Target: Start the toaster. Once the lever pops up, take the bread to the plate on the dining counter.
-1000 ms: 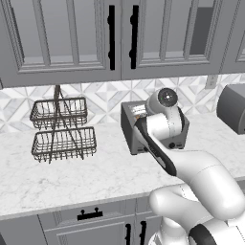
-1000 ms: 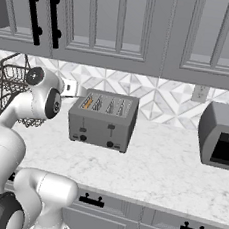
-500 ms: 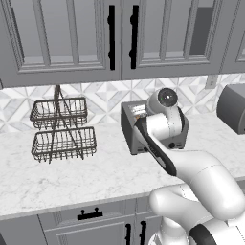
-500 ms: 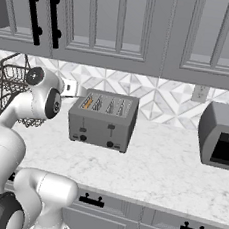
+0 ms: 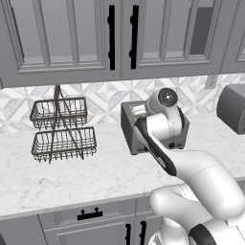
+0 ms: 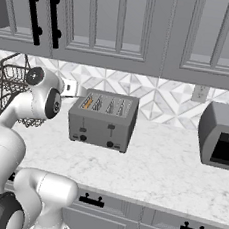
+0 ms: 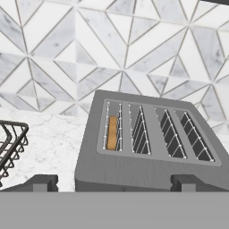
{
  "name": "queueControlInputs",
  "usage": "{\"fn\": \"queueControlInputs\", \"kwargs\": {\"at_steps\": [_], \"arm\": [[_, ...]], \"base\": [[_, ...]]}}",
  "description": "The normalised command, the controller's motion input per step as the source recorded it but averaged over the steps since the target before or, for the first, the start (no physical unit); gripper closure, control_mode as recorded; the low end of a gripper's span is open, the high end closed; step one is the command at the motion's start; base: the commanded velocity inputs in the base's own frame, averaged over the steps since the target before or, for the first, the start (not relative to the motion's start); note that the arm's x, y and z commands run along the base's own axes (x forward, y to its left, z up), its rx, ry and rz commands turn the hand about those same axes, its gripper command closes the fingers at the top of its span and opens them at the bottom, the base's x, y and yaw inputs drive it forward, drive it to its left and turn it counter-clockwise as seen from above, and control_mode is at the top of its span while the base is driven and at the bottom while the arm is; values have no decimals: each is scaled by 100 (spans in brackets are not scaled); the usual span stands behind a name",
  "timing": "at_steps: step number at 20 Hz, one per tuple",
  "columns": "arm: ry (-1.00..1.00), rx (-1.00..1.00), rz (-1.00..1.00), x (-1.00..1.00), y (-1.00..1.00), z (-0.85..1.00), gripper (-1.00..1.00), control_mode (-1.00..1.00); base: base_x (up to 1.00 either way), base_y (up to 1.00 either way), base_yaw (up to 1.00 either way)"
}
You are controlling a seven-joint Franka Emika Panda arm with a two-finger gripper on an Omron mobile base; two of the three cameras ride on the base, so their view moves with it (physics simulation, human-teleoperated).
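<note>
The grey toaster (image 6: 103, 120) stands on the white marble worktop (image 6: 171, 168), close to the tiled wall. The bread (image 7: 112, 133) sits down in the slot at one end of the toaster. The pincer (image 7: 114, 182) hangs above the near side of the toaster with its two tips spread wide, grasping nothing. A wire basket rack (image 5: 62, 129) stands beside the toaster.

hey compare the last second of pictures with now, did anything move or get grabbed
Nothing visibly changed. The arm holds the same pose beside the toaster, the bread sits in the same end slot, and the wire basket rack stands where it was.
</note>
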Motion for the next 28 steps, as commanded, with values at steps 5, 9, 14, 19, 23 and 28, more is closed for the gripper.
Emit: {"fn": "queueControlInputs", "kwargs": {"at_steps": [5,9,14,19,23,28], "arm": [[0,0,0,0,0,0,-100,-100],[0,0,0,0,0,0,-100,-100],[0,0,0,0,0,0,-100,-100],[0,0,0,0,0,0,-100,-100],[0,0,0,0,0,0,-100,-100],[0,0,0,0,0,0,-100,-100]], "base": [[0,0,0],[0,0,0],[0,0,0],[0,0,0],[0,0,0],[0,0,0]]}}
